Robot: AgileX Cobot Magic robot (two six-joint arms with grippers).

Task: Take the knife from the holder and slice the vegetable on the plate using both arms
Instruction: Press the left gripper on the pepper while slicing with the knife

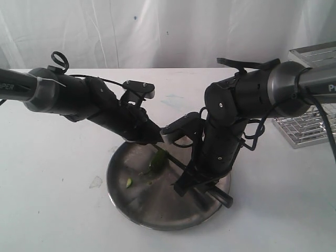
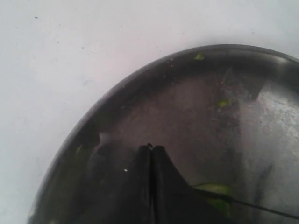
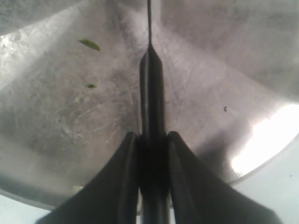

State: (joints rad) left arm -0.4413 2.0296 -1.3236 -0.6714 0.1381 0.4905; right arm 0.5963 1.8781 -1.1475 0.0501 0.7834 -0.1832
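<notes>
One long black knife (image 3: 152,93) sits clamped by its handle between the two fingers (image 3: 128,168) of the right gripper (image 3: 152,144), which pinch it from either side, while its thin blade runs out low across the plate (image 3: 56,140) toward the vegetable (image 1: 157,160). That dark green chilli lies on the far-left part of the round steel plate, where the blade's end meets it in the exterior view; whether the edge actually touches it cannot be told. Several small pale green bits (image 1: 128,182) are scattered on the plate nearer its left rim. Reaching in from the left, the left gripper (image 2: 150,149) has its fingers (image 2: 163,186) pressed flat together with nothing seen between them, tips low over the plate and just beside the chilli; contact with it cannot be confirmed. Both black arms lean in over the plate, the left arm (image 1: 68,97) sloping down from the left and the right arm (image 1: 247,94) bending steeply from the right. The plate rests on the white tabletop (image 1: 52,210), toward its near side and about midway across. Well apart from it, the chrome wire holder (image 1: 302,128) stands toward the tabletop's far right corner, partly behind the right arm. A white curtain (image 1: 157,31) hangs beyond the far edge.
</notes>
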